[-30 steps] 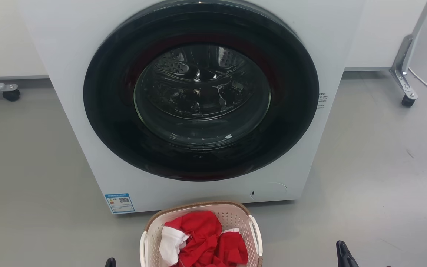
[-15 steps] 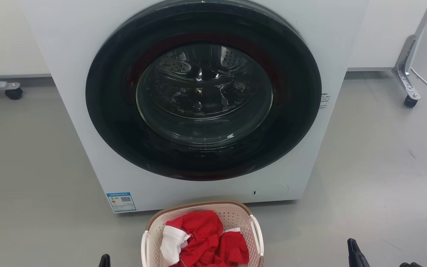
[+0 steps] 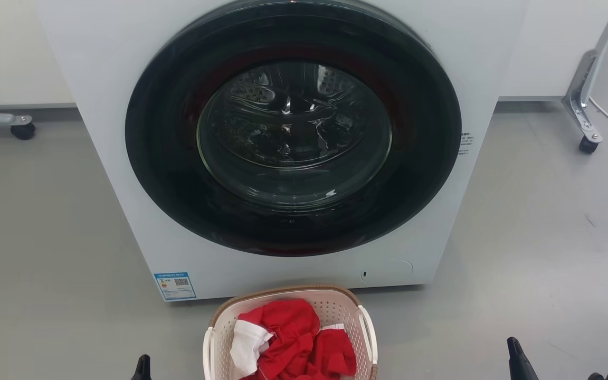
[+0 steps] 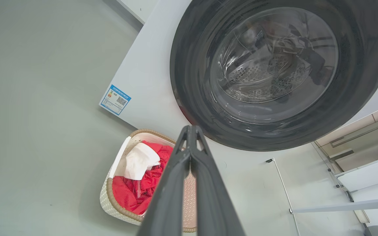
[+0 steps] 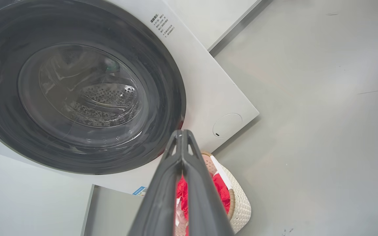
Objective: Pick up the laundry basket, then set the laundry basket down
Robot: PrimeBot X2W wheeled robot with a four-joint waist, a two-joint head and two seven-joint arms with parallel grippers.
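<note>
Grippers: our left gripper (image 4: pixel 191 130) and right gripper (image 5: pixel 182 133) each have both fingers pressed together tip to tip, pinching nothing; they hang clear of the laundry basket (image 3: pixel 283 291), one out to either side.
Basket: it stands upright on the floor (image 3: pixel 45 237), just in front of the washer (image 3: pixel 119 116), below its round dark door (image 3: pixel 293 132).
Load: red clothes (image 3: pixel 293 332) and a white piece (image 3: pixel 246 343) lie heaped inside.
Progress: we judge the scene fits either a basket waiting to be lifted or one already set down; with both handles (image 3: pixel 369 332) free, we cannot tell which.
Surface: smooth grey floor, level, lightly scuffed at the right.
Room: a pale wall (image 3: pixel 8 53) runs behind the washer; wheeled metal frames (image 3: pixel 581 105) stand at the far edges.
</note>
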